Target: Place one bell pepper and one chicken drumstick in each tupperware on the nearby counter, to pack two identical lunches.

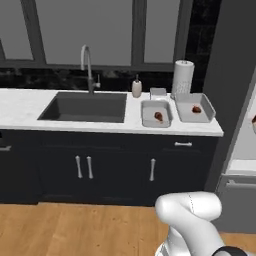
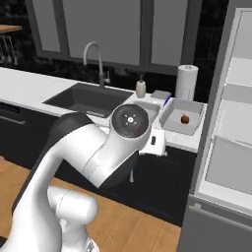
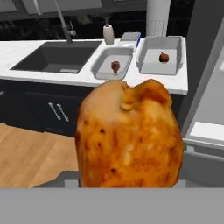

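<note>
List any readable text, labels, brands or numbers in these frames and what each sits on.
None readable.
Small beige soap bottle by the sink: no label visible.
White paper towel roll: plain.
Two light grey rectangular tupperware tubs: unmarked.
Small flat box with a blue edge behind the tubs: any print too small to tell.
Round dark cap on the white arm's joint: faint pale marks, not legible.

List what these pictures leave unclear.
- Gripper: its fingertips are covered by the drumstick in the hand view.
- Left tupperware: mostly behind the arm's joint in the right base view.
- Items in both tubs: too small to name; the right one is a dark blob.
</note>
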You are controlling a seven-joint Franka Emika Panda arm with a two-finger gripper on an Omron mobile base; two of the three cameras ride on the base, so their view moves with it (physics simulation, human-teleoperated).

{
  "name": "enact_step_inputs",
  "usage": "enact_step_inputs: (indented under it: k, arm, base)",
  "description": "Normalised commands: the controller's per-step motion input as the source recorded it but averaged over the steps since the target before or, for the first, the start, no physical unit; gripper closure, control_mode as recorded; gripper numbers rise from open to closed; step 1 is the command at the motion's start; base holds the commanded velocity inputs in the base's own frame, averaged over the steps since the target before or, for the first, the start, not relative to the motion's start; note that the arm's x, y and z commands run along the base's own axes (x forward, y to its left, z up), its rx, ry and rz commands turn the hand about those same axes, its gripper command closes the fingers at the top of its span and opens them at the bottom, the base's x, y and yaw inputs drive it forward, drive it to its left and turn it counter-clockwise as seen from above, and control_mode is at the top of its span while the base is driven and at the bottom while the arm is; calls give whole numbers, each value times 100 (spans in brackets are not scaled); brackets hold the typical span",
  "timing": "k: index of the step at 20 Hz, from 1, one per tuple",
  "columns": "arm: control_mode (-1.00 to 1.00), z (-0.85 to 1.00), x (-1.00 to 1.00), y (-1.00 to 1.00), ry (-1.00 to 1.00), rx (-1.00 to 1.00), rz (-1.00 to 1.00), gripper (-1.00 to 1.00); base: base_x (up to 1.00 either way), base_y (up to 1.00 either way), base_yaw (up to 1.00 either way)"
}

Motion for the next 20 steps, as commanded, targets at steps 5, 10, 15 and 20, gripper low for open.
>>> enact_step_inputs:
  k: [5,10,15,20]
  arm:
    - [100,0,0,0,0,0,0,100]
    - [100,0,0,0,0,0,0,100]
    - [100,0,0,0,0,0,0,100]
    - [100,0,0,0,0,0,0,100]
  base:
    - [100,84,-20]
    - [100,-46,-1]
    - [62,-100,-5]
    - [76,-21,-3]
